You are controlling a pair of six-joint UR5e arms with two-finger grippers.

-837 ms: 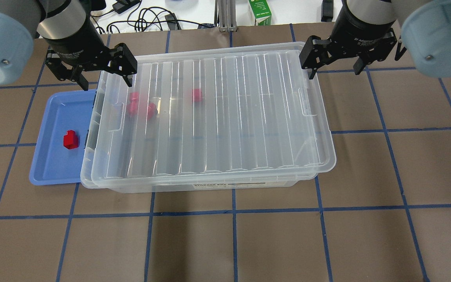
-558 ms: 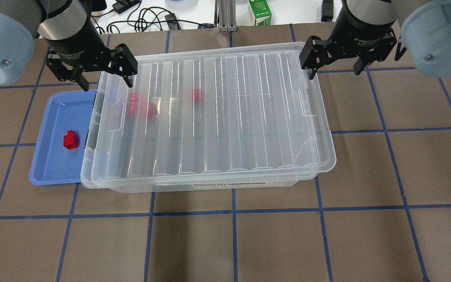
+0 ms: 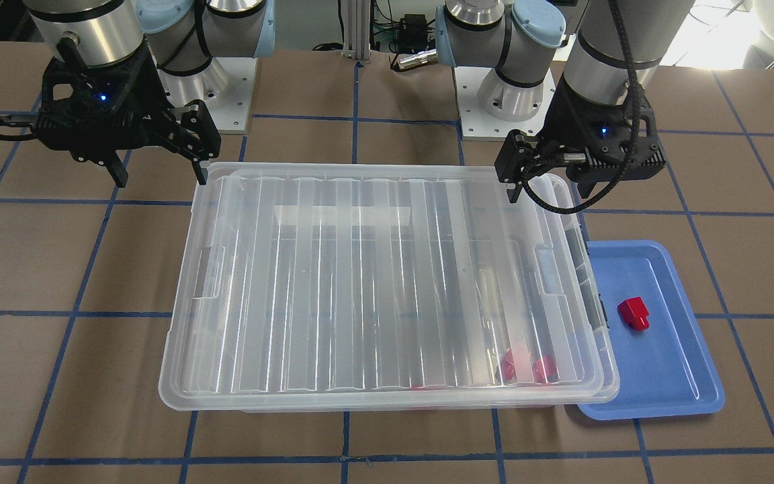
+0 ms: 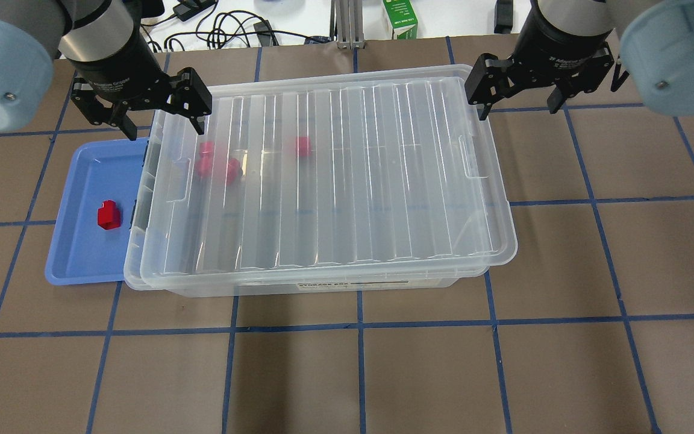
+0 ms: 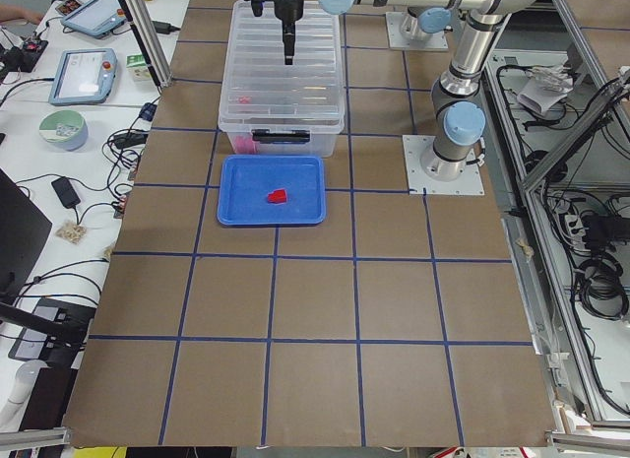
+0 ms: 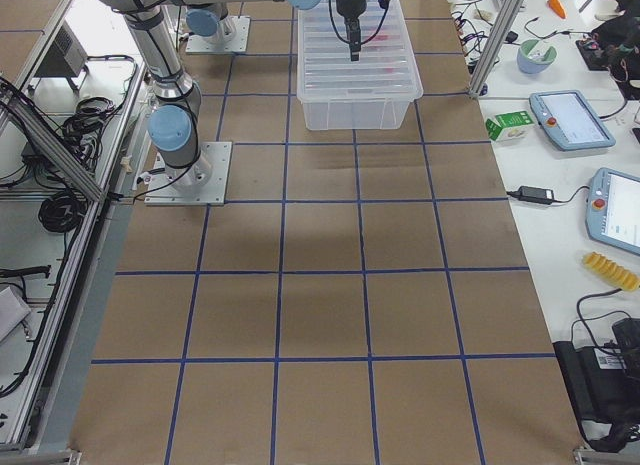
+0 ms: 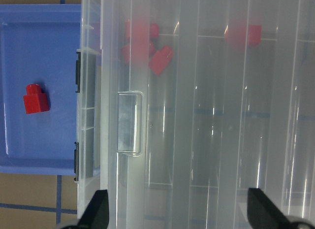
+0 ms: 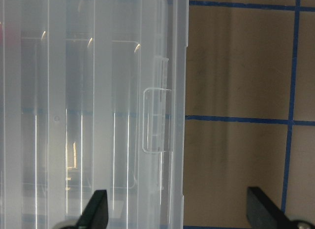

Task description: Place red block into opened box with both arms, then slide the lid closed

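Blur over everything inside the box (image 4: 133, 268): red shapes (image 4: 217, 166) seen only through the ribbed lid (image 4: 335, 181), a cluster near the far left corner and a lone one further right. Edges smeared; number within the cluster impossible to settle.

Lid lying flat on the box, set slightly toward the robot's right, with a strip of the box's rim bare at the left end.

Upper arms cut off by the frame in the overhead view. In both wrist views, only black fingertips at the bottom edge.

Left gripper (image 4: 165, 129) spread wide, straddling the lid's far left corner: one finger over the lid, the other outside it, above the far edge of the blue tray (image 4: 76, 247). Contact with the lid not discernible.

Right gripper (image 4: 518, 111) likewise spread wide and holding nothing, one finger at the lid's far right corner, the other over bare table (image 4: 383, 374).

Red block (image 4: 108, 215) alone in the blue tray, outside the box, near its left end wall, stub pointing away from the robot.

Beyond the table's far edge: green carton (image 4: 400, 18), tangled black cables (image 4: 226, 30).
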